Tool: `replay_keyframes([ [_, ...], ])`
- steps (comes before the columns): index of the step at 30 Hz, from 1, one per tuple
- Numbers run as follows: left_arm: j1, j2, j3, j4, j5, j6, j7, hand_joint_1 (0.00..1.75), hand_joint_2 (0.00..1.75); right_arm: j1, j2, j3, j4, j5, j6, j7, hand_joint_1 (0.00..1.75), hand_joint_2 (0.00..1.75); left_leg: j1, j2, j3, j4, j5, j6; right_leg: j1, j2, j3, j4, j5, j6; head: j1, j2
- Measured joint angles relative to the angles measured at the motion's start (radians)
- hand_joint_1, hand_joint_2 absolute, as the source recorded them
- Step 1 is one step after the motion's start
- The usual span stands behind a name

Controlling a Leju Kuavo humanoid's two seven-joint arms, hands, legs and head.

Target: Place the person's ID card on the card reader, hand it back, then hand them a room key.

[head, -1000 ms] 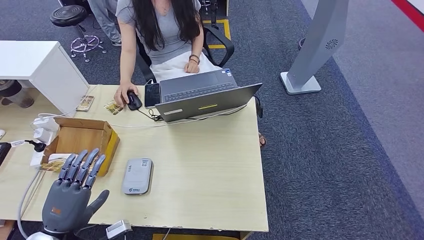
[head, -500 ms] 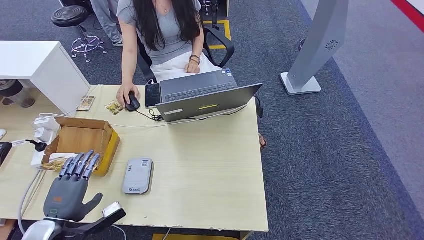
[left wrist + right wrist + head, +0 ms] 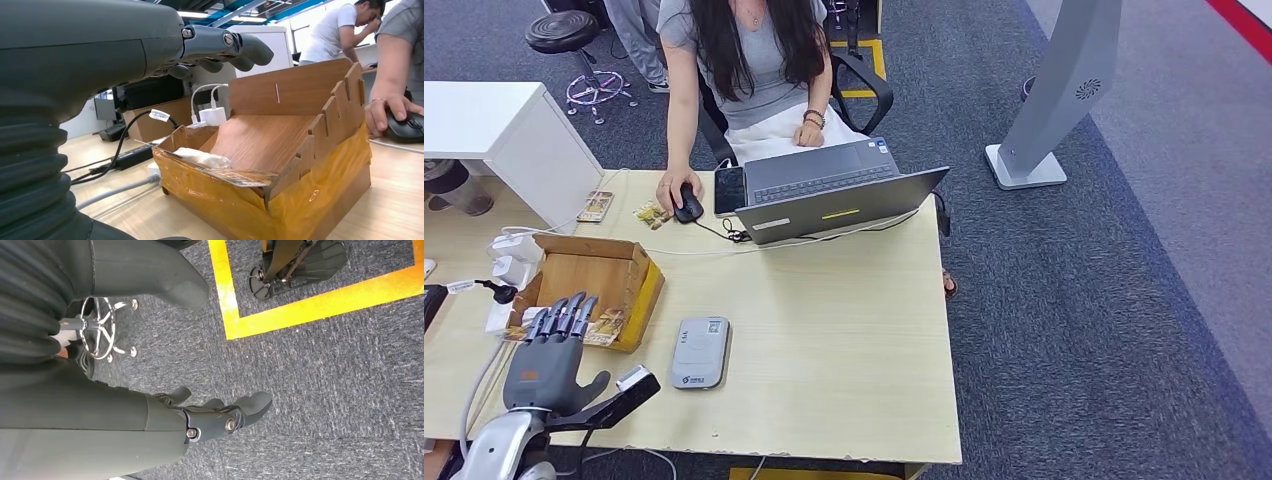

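A grey card reader [image 3: 700, 352] lies flat on the wooden desk [image 3: 844, 340] near its front edge. To its left stands an open cardboard box [image 3: 646, 285] with yellow tape [image 3: 280, 200]; printed cards [image 3: 607, 326] lie at its near edge. My left hand [image 3: 546, 360] hovers flat and empty at the box's near side, its fingers [image 3: 225, 45] stretched out over the rim. A crumpled clear wrapper [image 3: 202, 157] lies inside the box. My right hand [image 3: 220, 422] hangs over grey carpet, holding nothing.
A person [image 3: 744, 60] sits across the desk behind an open laptop [image 3: 834, 195], one hand on a mouse [image 3: 689, 200]. A phone [image 3: 728, 189] lies beside the laptop; a small card-like thing [image 3: 595, 206], white chargers [image 3: 512, 258] and cables crowd the left. A white cabinet [image 3: 494, 130] stands at the far left.
My left hand has come down and shifted left at the box's near edge, with its fingers over the rim. The rest has stayed still.
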Motion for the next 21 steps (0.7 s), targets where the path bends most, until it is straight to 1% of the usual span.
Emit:
replay_keyframes([
  [11, -0.006, -0.006, 0.004, 0.027, 0.000, -0.001, 0.001, 0.00, 1.75, 0.000, 0.000, 0.000, 0.000, 0.007, 0.001, 0.001, 0.00, 1.75, 0.000, 0.000, 0.000, 0.000, 0.000, 0.000, 0.000, 0.000, 0.000, 0.000, 0.000, 0.000, 0.000, 0.000],
  [21, -0.012, -0.012, 0.032, 0.041, 0.000, -0.002, 0.005, 0.00, 1.75, 0.000, -0.001, 0.001, 0.000, 0.016, 0.011, 0.003, 0.00, 1.75, 0.000, 0.000, 0.000, 0.000, 0.000, 0.000, 0.000, 0.000, 0.000, 0.000, 0.000, 0.000, 0.000, 0.000],
])
